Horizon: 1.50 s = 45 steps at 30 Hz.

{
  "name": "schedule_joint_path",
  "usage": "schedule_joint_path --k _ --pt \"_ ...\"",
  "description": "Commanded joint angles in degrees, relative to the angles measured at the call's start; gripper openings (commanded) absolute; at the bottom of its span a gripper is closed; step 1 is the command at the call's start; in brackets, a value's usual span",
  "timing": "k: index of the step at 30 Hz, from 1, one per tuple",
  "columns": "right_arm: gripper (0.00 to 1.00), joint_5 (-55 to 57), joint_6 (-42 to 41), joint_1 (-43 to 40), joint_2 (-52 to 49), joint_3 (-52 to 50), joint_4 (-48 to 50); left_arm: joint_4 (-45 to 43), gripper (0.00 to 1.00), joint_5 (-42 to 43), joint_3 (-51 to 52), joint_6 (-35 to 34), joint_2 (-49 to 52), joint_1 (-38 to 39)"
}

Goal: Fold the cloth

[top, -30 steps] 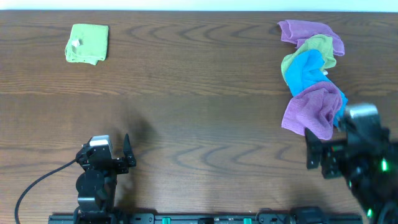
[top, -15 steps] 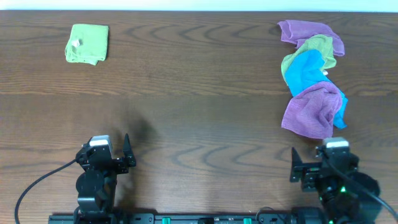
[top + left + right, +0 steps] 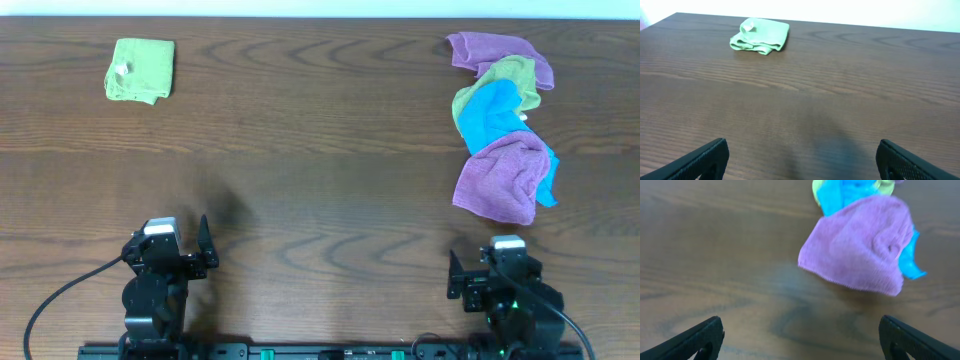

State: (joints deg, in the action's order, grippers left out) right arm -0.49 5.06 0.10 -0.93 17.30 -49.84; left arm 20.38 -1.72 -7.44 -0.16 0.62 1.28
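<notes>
A folded green cloth (image 3: 141, 70) lies at the far left of the table; it also shows in the left wrist view (image 3: 760, 35). A heap of crumpled cloths lies at the right: a purple cloth (image 3: 503, 178) in front, a blue cloth (image 3: 492, 112), a light green one (image 3: 510, 72) and another purple one (image 3: 497, 48) behind. The front purple cloth shows in the right wrist view (image 3: 860, 245). My left gripper (image 3: 800, 159) is open and empty near the front edge. My right gripper (image 3: 800, 337) is open and empty, in front of the heap and apart from it.
The wooden table (image 3: 320, 160) ends at a light wall at the back. A black cable (image 3: 60, 295) runs from the left arm toward the front left. A dark rail (image 3: 330, 350) lies along the front edge.
My right arm has pulled back from beside the purple cloth to the front edge and a little left. The cloths and the left arm have not moved.
</notes>
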Motion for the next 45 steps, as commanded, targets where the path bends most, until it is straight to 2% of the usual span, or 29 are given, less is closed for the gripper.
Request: schedule_joint_path --k 1,8,45 --pt "0.99 -0.66 -0.76 -0.39 0.61 -2.21 0.15 0.24 0.95 -0.15 1.29 0.39 -0.37 -0.13" --pt "0.99 -0.63 -0.74 -0.28 0.61 -6.49 1.49 0.24 0.95 -0.15 1.29 0.39 -0.37 -0.13" --pt "0.99 -0.61 -0.72 -0.13 0.61 -6.49 1.46 0.24 0.95 -0.15 1.29 0.39 -0.37 -0.13"
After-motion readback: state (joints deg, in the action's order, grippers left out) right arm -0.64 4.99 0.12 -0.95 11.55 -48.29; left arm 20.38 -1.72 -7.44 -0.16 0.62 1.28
